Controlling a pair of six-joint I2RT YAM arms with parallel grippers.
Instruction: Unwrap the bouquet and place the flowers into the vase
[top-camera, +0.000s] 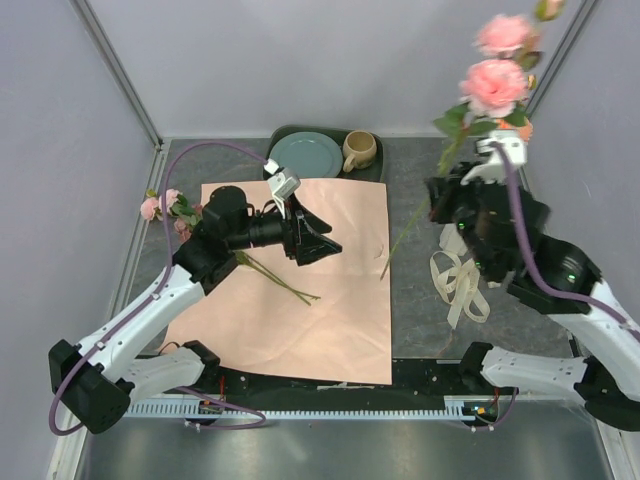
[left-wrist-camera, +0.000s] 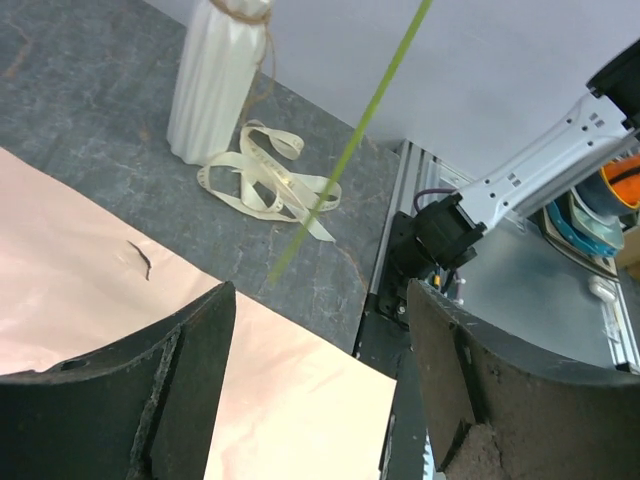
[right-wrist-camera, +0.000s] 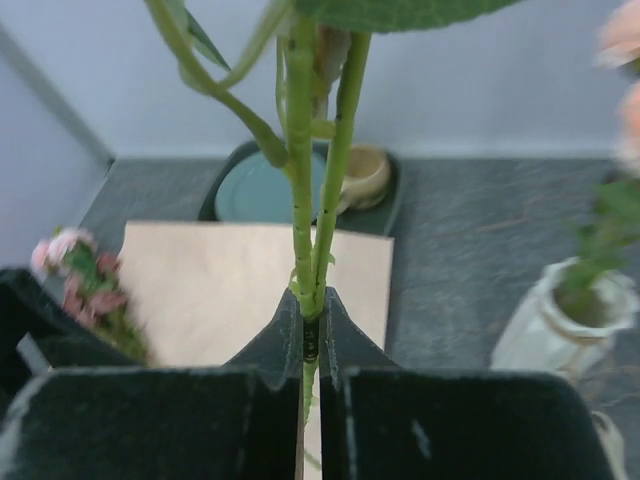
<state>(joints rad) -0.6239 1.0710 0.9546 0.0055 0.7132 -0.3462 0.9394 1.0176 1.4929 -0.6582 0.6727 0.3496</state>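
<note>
Right wrist, flowers (right-wrist-camera: 300, 180) clamped by stems, inside right tool (right-wrist-camera: 311, 318)

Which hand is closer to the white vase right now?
Right. The right hand, shut on a flower stem, is raised close beside the vase. The left hand, open, sits over the pink paper, farther off across the table.
</note>
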